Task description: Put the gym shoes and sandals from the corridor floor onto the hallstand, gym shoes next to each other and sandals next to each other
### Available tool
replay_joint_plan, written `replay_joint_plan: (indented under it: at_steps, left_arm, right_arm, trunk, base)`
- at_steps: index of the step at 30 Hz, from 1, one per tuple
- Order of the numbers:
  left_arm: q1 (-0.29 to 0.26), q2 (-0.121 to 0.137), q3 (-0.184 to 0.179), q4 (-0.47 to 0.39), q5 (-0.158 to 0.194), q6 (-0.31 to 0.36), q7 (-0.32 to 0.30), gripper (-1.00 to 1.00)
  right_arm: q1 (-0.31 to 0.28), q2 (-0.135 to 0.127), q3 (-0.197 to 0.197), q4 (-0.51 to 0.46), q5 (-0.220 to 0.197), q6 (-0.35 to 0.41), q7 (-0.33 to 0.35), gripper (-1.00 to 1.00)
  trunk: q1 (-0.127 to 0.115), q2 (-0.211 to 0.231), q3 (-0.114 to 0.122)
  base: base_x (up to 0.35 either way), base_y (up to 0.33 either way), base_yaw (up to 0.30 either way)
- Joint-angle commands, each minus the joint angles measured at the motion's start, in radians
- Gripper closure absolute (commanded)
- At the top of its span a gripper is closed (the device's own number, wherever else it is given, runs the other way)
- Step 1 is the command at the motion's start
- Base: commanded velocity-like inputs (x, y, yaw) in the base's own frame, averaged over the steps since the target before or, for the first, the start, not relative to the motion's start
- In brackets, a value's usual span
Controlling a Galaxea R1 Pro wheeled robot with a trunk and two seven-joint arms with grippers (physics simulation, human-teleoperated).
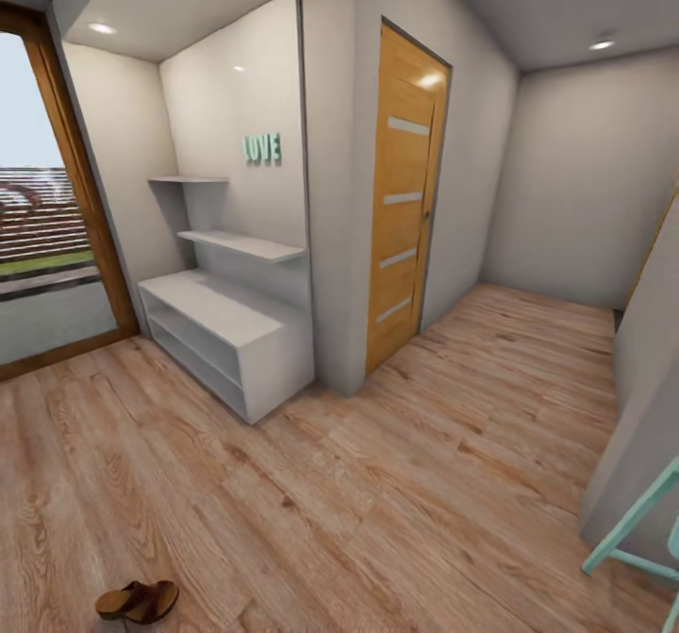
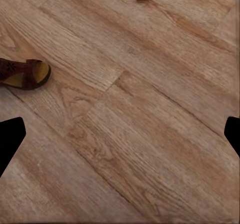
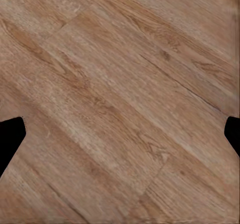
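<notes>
A corridor of wood-plank floor [image 1: 396, 482] is seen, with the hallstand [image 1: 231, 326] set against the wall beside an orange door [image 1: 404, 199]. Both grippers [image 2: 120, 134] [image 3: 120, 134] are pointed down at bare planks, fingers spread wide, nothing held. A sandal [image 1: 138, 602] lies on the floor.

Floor [image 3: 120, 93]: light brown wood-grain planks running slantwise, with darker grain streaks and a few small knots. A long seam between planks crosses the boards, and a short butt joint meets it where two plank ends abut. Surface bare, matte, evenly lit.

Right tool [image 3: 120, 136]: two black fingertips [image 3: 10, 139], one at each side edge, set wide apart with the floor showing between them. Nothing is held between the tips. Both hang above the floor; whether they touch it cannot be told.
</notes>
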Motion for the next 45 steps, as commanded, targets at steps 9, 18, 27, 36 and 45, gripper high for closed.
replay_joint_plan:
  at_steps: [9, 18, 27, 36, 45]
  left_arm:
    - [-0.001, -0.001, -0.002, 0.002, -0.006, -0.003, 0.0, -1.0]
    - [-0.001, -0.002, -0.002, 0.002, -0.007, -0.003, 0.0, -1.0]
    - [-0.002, -0.005, -0.002, 0.002, -0.002, -0.003, 0.003, -1.0]
    - [-0.002, -0.002, 0.0, 0.002, 0.015, -0.003, 0.001, -1.0]
    - [0.0, -0.004, -0.004, 0.003, 0.012, -0.009, -0.004, -1.0]
  right_arm:
    - [-0.001, 0.0, -0.001, 0.002, 0.001, -0.003, -0.001, -1.0]
    - [-0.001, 0.0, -0.002, 0.002, 0.001, -0.003, -0.001, -1.0]
    - [-0.001, 0.0, -0.002, 0.003, 0.001, -0.003, -0.001, -1.0]
    - [-0.001, 0.0, -0.003, 0.004, 0.0, -0.003, -0.001, -1.0]
    - [-0.001, 0.0, -0.003, 0.005, -0.001, -0.003, -0.001, -1.0]
  trunk:
    - [-0.001, -0.001, -0.001]
    - [-0.001, -0.001, -0.001]
    - [-0.001, -0.001, -0.001]
    - [-0.001, -0.001, -0.001]
    - [-0.001, -0.001, -0.001]
  base:
    - [-0.281, 0.203, -0.266]
    - [-0.156, 0.046, -0.268]
    - [-0.011, 0.003, -0.268]
    - [-0.001, 0.0, -0.268]
    - [0.0, 0.0, -0.268]
